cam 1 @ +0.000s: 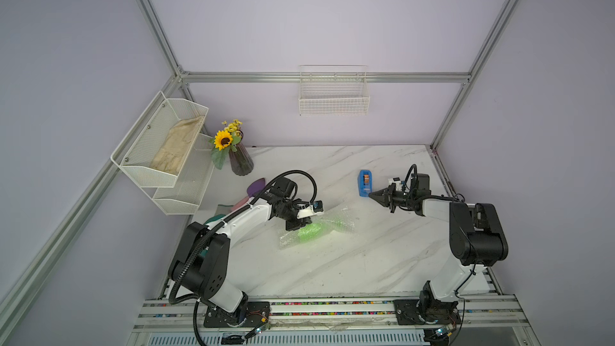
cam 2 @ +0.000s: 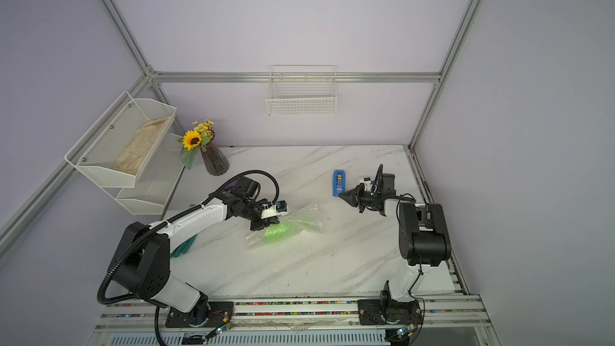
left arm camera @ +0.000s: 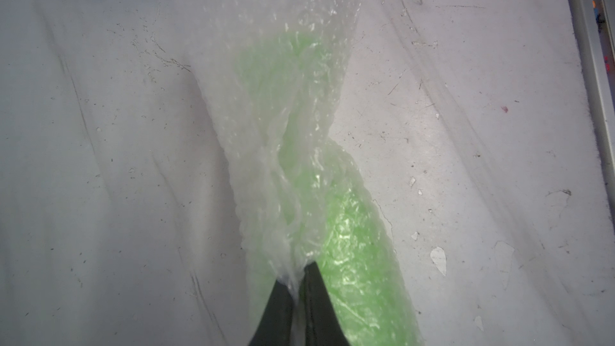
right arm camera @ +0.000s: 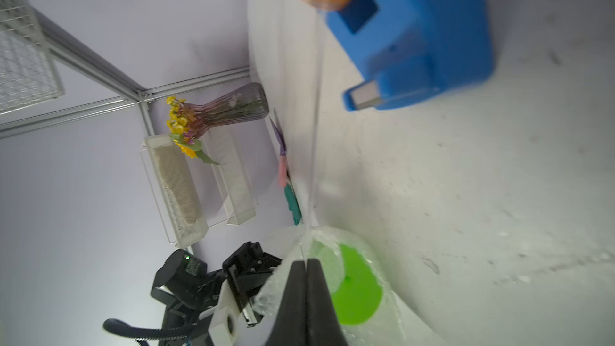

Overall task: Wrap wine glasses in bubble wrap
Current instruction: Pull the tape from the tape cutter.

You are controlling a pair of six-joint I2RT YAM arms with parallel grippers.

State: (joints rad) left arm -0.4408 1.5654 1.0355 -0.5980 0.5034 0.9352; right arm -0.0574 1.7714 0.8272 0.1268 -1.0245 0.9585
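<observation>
Fingers (left arm camera: 319,307) of the left gripper (left arm camera: 298,274) pinch bubble wrap (left arm camera: 283,148) covering the goblet (left arm camera: 349,234); the right gripper (right arm camera: 307,262), closed tight, holds tape (right arm camera: 316,111); sealing remains.

Pale lilac walls (cam 1: 299,11), edged with aluminium struts (cam 1: 322,77), enclose a white marble-veined table (cam 1: 332,261). Above the table's far edge hangs a white wire basket (cam 1: 333,101) — off its left side, a two-tier mesh shelf (cam 1: 146,141) holds beige cloth (cam 1: 176,148). Lighting is soft and even.
</observation>
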